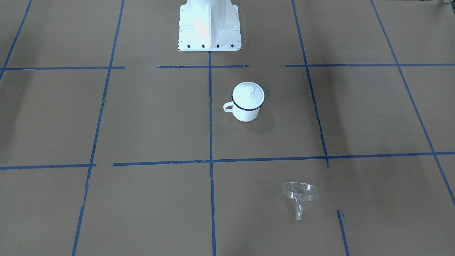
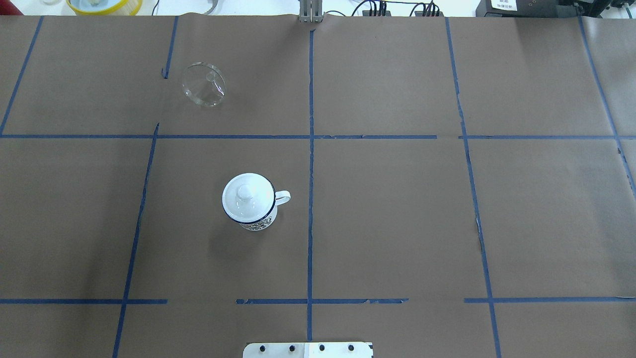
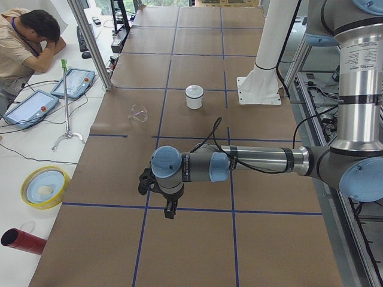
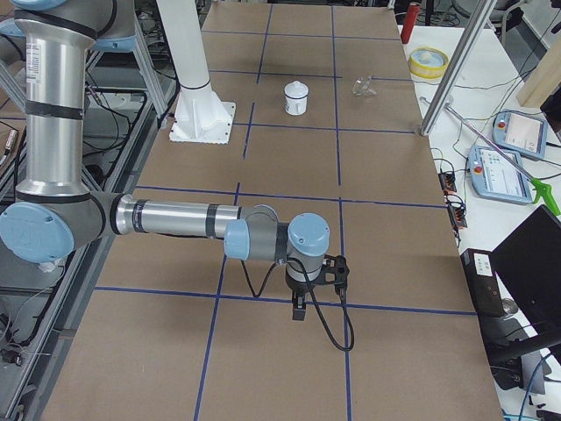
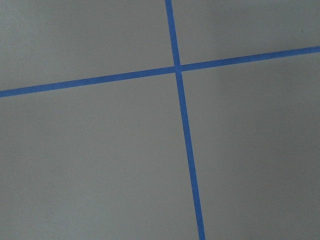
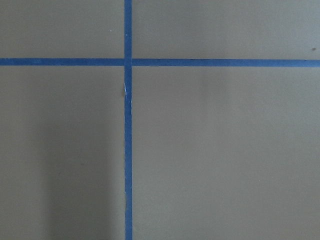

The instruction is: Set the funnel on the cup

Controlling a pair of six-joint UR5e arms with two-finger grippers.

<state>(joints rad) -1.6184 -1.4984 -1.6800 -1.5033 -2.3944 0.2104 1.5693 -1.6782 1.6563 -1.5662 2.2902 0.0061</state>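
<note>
The cup point(image 1: 245, 113) is a white enamel mug with a dark blue rim, standing upright near the table's middle. A flat white lid point(image 1: 249, 93) with a knob covers its mouth. The cup also shows in the overhead view point(image 2: 258, 223), handle to that view's right. The clear funnel point(image 1: 300, 195) lies tilted on the table, apart from the cup, near the top, left of centre, in the overhead view point(image 2: 203, 84). My left gripper point(image 3: 170, 210) and right gripper point(image 4: 298, 309) show only in the side views, far from both, above bare table. I cannot tell whether either is open or shut.
A white post point(image 1: 209, 26) stands at the table's near edge. Blue tape lines point(image 2: 310, 149) cross the brown table cover. Beyond the far edge are a yellow bowl point(image 3: 45, 186), a red cylinder point(image 3: 21, 241), a metal post point(image 3: 90, 42) and a seated person point(image 3: 24, 42).
</note>
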